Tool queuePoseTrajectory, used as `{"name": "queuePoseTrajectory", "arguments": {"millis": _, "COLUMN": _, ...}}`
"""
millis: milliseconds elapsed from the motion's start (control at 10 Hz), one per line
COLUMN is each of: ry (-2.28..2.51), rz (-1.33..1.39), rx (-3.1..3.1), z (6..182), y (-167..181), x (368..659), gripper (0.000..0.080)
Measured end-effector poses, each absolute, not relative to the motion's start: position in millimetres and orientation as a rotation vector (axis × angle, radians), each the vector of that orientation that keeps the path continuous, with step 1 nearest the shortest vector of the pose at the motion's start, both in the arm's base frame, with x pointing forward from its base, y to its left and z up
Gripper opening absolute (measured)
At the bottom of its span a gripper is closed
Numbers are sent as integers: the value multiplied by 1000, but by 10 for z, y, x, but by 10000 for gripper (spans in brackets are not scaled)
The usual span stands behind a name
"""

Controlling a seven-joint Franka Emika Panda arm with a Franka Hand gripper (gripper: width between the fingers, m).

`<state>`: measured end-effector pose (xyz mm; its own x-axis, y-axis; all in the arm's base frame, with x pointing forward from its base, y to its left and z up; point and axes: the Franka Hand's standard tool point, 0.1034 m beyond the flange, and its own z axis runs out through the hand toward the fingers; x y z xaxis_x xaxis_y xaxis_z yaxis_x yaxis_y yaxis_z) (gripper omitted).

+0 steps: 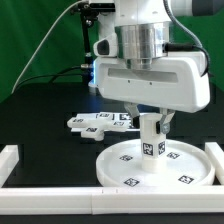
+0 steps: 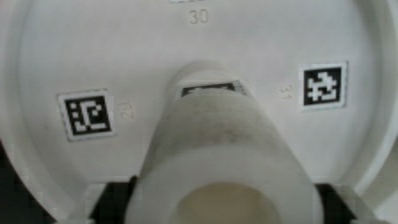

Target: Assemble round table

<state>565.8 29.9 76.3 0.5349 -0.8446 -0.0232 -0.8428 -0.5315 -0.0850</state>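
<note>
The white round disc lies flat on the black table near its front, with several square tags on it. The short thick white leg stands upright at the disc's centre, a tag on its side. My gripper comes straight down from above and is shut on the leg's upper part. In the wrist view the leg fills the middle, with the dark fingers on both sides of it, and the disc lies behind it with two tags showing. The leg's foot shows in the exterior view.
The marker board lies behind the disc toward the exterior view's left. White rails run along the table's front and sides. A green backdrop stands behind.
</note>
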Motion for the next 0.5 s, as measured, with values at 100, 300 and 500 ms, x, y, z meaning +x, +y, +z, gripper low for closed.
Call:
{"name": "queuePoseTrajectory", "arguments": {"millis": 100, "ry": 1688, "rz": -11, "rx": -2548, "z": 758, "y": 320, "x": 5645, "gripper": 402}}
{"name": "queuePoseTrajectory", "arguments": {"millis": 300, "ry": 2034, "rz": -16, "rx": -2270, "z": 758, "y": 355, "x": 5630, "gripper": 402}}
{"name": "queuePoseTrajectory", "arguments": {"millis": 500, "ry": 2183, "rz": -10, "rx": -2098, "z": 756, "y": 348, "x": 5618, "gripper": 402}}
